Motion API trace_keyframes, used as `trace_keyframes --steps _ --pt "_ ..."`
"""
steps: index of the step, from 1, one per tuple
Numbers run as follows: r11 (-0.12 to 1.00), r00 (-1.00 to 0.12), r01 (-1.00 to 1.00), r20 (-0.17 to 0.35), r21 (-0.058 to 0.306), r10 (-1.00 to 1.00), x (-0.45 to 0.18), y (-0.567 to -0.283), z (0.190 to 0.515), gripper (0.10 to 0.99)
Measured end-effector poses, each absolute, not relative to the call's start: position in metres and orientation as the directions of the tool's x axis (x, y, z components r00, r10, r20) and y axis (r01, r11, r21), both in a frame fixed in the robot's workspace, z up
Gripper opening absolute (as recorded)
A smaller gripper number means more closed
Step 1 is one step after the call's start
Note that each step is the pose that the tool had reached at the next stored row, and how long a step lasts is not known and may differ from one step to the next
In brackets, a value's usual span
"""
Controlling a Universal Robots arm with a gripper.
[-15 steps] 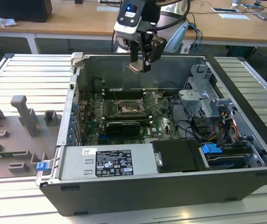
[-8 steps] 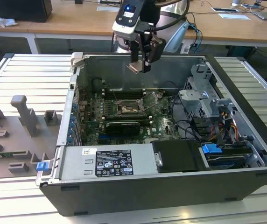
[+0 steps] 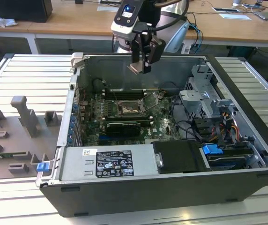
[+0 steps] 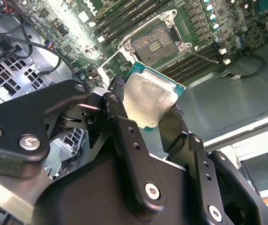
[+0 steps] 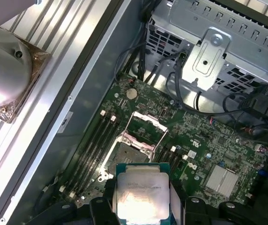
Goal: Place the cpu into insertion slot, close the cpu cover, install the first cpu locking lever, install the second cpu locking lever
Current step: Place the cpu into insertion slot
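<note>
My gripper (image 3: pixel 141 69) hangs above the open computer case, shut on the cpu (image 3: pixel 136 69), a flat square chip with a silvery top. In both wrist views the cpu (image 4: pixel 150 99) (image 5: pixel 141 196) sits clamped by its edges between the black fingers (image 4: pixel 119 105). Below it on the green board lies the insertion slot (image 3: pixel 126 109) (image 4: pixel 155 41) (image 5: pixel 123 153), its dark centre bare. The cpu cover (image 5: pixel 148 125) (image 3: pixel 149 100) stands swung up on its hinge beside the slot. A thin wire lever (image 4: pixel 204 56) juts out past the slot's rim.
Long memory slots (image 5: pixel 94 140) flank the socket. A black card (image 3: pixel 122 127) lies nearer the front, then the labelled power supply (image 3: pixel 108 164). A metal drive cage (image 3: pixel 209 101) with cables fills the exterior view's right. A grey fixture (image 3: pixel 24 117) stands outside the case on the left.
</note>
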State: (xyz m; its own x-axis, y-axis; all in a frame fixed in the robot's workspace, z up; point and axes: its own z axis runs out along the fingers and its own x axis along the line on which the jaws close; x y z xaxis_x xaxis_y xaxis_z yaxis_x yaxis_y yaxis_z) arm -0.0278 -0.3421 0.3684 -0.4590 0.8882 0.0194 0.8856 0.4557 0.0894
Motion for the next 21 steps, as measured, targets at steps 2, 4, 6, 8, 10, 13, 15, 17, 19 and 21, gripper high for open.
trace_keyframes --steps 2,4,6,8,10,13,15,17,19,21 --pt "0.434 -0.437 0.897 0.019 0.089 0.899 -0.028 -0.342 0.368 0.537" --pt "0.402 -0.406 0.911 0.019 0.089 0.914 -0.028 -0.342 0.368 0.537" --pt "0.365 -0.368 0.927 0.019 0.089 0.930 -0.028 -0.342 0.367 0.537" --pt "0.331 -0.334 0.939 0.019 0.089 0.942 -0.028 -0.342 0.367 0.537" --pt "0.265 -0.268 0.960 0.019 0.089 0.963 -0.028 -0.342 0.366 0.537" --pt "0.199 -0.201 0.976 0.019 0.089 0.979 -0.028 -0.342 0.365 0.537" --pt "0.166 -0.168 0.982 0.019 0.089 0.986 -0.028 -0.342 0.364 0.537" --pt "0.153 -0.155 0.985 0.020 0.082 0.988 -0.028 -0.342 0.362 0.537" --pt "0.149 -0.151 0.986 0.022 0.075 0.988 -0.028 -0.342 0.358 0.537" --pt "0.147 -0.149 0.986 0.022 0.073 0.989 -0.028 -0.342 0.356 0.537"
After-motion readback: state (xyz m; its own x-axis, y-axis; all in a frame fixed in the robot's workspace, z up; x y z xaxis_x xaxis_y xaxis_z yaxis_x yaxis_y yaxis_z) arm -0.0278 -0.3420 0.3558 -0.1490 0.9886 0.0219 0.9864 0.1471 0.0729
